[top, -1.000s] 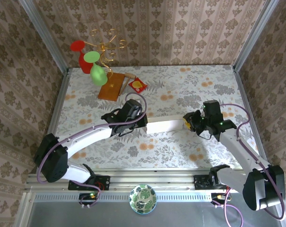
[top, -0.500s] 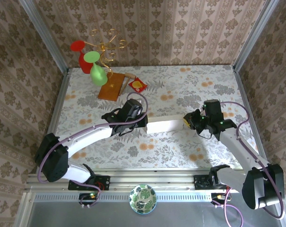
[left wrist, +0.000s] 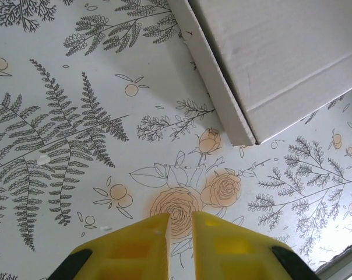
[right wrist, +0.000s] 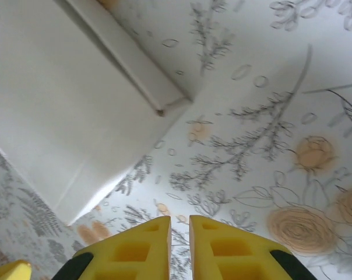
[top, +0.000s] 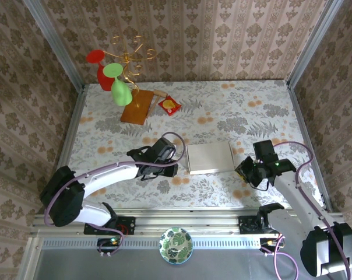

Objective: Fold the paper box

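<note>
The paper box (top: 210,158) is seen lying flat and closed on the floral bench (top: 240,105), between the two arms and touched by neither. The left gripper (left wrist: 179,230) is held just beside its left edge and the right gripper (right wrist: 179,233) just beside its right edge. On both, the yellow fingers (left wrist: 138,245) are drawn nearly together with only a narrow gap, and nothing is grasped.

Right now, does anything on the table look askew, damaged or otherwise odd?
Nothing stands out. The off-white cardboard paper box lies flat and closed on the floral tablecloth, edges fairly square, no tears showing. Both grippers sit clear of it, left gripper and right gripper nearly closed and empty.
</note>
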{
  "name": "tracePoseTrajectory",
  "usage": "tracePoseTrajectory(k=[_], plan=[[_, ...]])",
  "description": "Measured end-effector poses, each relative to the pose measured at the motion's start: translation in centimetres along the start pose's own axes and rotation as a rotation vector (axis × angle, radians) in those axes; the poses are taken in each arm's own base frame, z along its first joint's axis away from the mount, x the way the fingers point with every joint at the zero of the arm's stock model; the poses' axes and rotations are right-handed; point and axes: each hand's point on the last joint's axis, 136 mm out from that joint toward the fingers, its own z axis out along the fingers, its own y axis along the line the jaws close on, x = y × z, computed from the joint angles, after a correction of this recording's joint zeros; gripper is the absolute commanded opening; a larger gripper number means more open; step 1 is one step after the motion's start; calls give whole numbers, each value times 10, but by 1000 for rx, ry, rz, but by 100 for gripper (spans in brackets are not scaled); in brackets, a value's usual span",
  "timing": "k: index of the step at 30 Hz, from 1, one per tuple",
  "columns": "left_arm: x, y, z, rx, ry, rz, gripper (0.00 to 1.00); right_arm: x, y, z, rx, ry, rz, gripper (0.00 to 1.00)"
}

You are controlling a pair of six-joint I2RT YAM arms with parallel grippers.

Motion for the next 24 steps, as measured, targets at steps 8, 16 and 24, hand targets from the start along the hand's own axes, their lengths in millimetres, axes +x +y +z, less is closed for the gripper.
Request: tracePoseTrajectory(k=[8, 16, 24], plan=[[-52, 33, -52, -51, -217, -131, 100, -48, 50, -64, -14, -245, -187, 100], [-90, 150, -170, -424, -649, -383, 100, -125, 62, -155, 88, -815, -345, 100], [-17, 258, -173, -970, -677, -260, 100, -151, 9, -60, 346, -887, -638, 100]])
